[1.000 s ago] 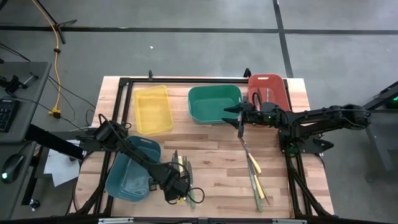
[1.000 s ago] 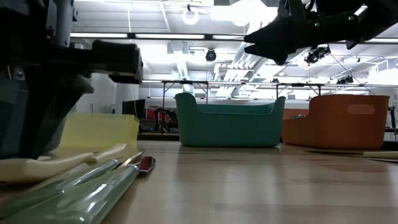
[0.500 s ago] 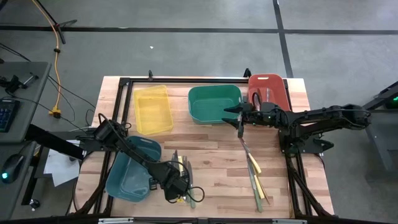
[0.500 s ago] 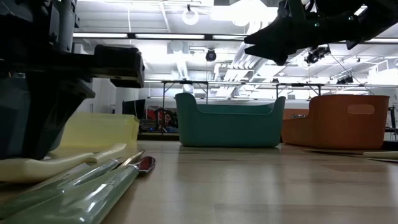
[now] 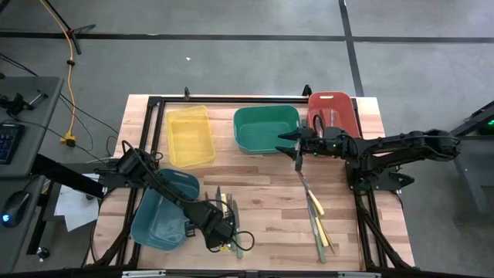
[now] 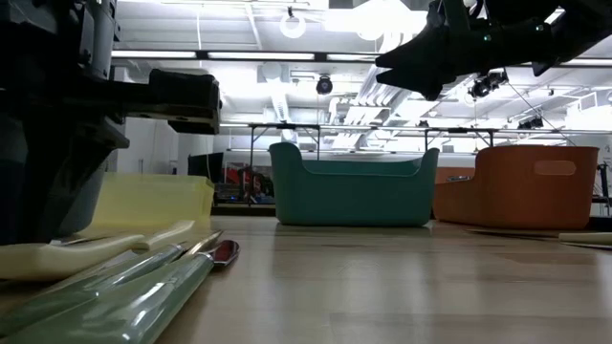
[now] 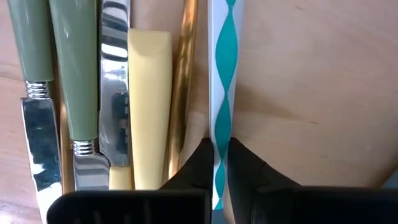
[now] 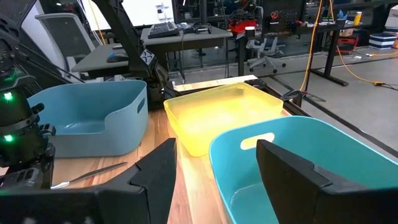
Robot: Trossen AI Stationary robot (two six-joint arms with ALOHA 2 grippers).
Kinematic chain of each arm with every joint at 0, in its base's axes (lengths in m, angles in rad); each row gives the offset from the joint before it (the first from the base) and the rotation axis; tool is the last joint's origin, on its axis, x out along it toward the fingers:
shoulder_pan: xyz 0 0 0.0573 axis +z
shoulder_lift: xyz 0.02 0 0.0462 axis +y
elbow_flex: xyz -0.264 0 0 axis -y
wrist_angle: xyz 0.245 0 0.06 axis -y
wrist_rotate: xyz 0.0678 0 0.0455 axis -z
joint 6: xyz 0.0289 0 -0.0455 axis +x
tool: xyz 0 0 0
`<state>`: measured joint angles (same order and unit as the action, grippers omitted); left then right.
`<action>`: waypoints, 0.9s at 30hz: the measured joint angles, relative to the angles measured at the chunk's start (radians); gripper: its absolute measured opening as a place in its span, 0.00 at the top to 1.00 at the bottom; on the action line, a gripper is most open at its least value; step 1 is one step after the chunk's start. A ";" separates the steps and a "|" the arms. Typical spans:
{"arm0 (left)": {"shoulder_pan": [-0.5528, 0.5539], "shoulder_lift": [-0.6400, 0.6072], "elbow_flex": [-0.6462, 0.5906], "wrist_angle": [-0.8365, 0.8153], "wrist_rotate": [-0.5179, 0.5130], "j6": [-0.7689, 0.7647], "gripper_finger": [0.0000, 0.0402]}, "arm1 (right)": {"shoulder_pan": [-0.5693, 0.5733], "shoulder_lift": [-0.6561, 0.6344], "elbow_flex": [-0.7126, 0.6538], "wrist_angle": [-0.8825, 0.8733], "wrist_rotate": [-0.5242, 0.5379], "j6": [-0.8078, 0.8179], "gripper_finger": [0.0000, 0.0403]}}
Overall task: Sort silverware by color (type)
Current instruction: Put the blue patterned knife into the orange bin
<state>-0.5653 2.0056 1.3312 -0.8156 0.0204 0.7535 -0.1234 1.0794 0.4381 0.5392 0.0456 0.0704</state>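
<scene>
The left tool (image 7: 221, 163) pinches a teal-and-white striped straw (image 7: 222, 74) beside the silverware (image 7: 102, 93); the right tool (image 8: 214, 163) hangs open above the worktop (image 5: 270, 193).

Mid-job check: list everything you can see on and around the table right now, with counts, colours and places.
yellow bin: one, translucent yellow, far left of the table.
green bin: one, teal-green, far middle.
red bin: one, red-orange, far right.
blue bin: one, light blue, near left, under the left arm.
near-left silverware: a bunch, green, cream, gold and silver; count unclear.
striped utensil: one, white with teal stripes, beside that bunch.
right silverware: a few, yellow and green handles, near right.
desk: one, grey, left of the table.
left gripper: shut on the striped utensil.
right gripper: open, raised between the green and red bins.
</scene>
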 joint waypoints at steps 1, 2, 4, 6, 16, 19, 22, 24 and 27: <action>0.002 0.001 0.005 -0.004 0.001 -0.009 0.99 | 0.000 0.000 0.000 0.000 0.000 0.000 0.49; 0.005 0.003 0.013 -0.009 0.001 -0.018 0.99 | 0.000 0.000 0.000 0.000 0.000 0.000 0.49; 0.012 0.006 0.032 -0.010 -0.007 -0.033 0.99 | 0.000 0.000 0.000 0.000 0.000 0.000 0.49; 0.020 0.005 0.056 -0.022 -0.011 -0.055 0.99 | 0.000 0.000 0.000 0.000 0.000 0.000 0.49; 0.053 0.003 0.188 -0.247 -0.005 -0.150 0.99 | 0.000 0.000 0.000 0.000 0.000 0.000 0.49; 0.068 -0.015 0.221 -0.297 -0.005 -0.193 0.99 | 0.000 0.000 0.000 0.000 0.000 0.000 0.49; 0.097 -0.062 0.223 -0.295 -0.006 -0.268 0.99 | 0.000 0.000 0.000 0.001 0.000 0.000 0.49; 0.130 -0.111 0.218 -0.280 -0.030 -0.321 0.99 | 0.000 0.000 0.000 0.000 0.000 0.000 0.49; 0.189 -0.204 0.190 -0.196 -0.093 -0.367 0.99 | 0.000 0.000 0.000 0.003 0.000 0.000 0.49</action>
<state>-0.3765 1.8015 1.5214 -1.0119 -0.0722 0.3865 -0.1234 1.0794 0.4385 0.5423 0.0456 0.0704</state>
